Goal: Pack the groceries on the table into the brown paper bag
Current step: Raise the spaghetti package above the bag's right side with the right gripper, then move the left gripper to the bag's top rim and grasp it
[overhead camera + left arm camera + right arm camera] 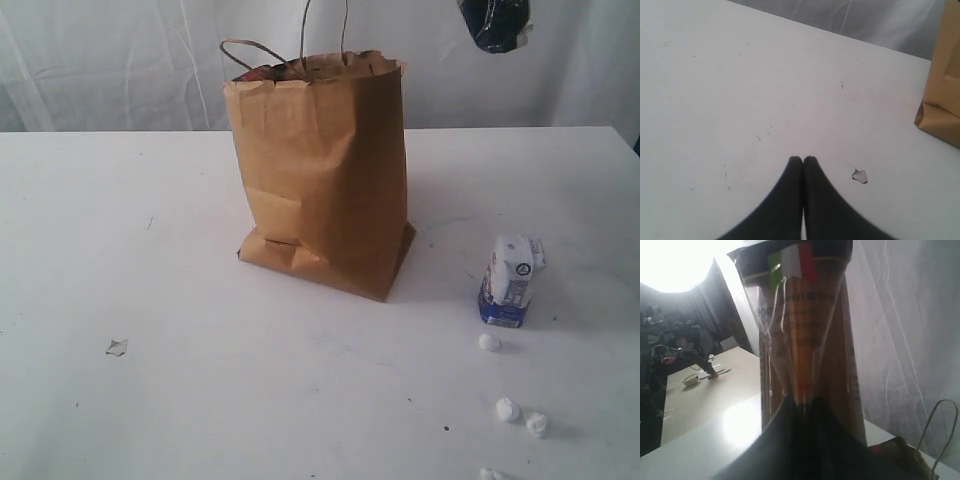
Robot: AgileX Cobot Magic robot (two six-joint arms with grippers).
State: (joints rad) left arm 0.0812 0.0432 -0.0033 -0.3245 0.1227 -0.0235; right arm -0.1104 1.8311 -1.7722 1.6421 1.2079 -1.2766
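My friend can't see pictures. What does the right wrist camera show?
The right gripper pinches a long spaghetti pack with a green, white and red stripe. A handle of the brown paper bag shows beside it.

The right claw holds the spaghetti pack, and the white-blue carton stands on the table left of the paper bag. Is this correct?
No: the exterior view shows the white-blue carton right of the paper bag, not left. The right claw does hold the spaghetti pack.
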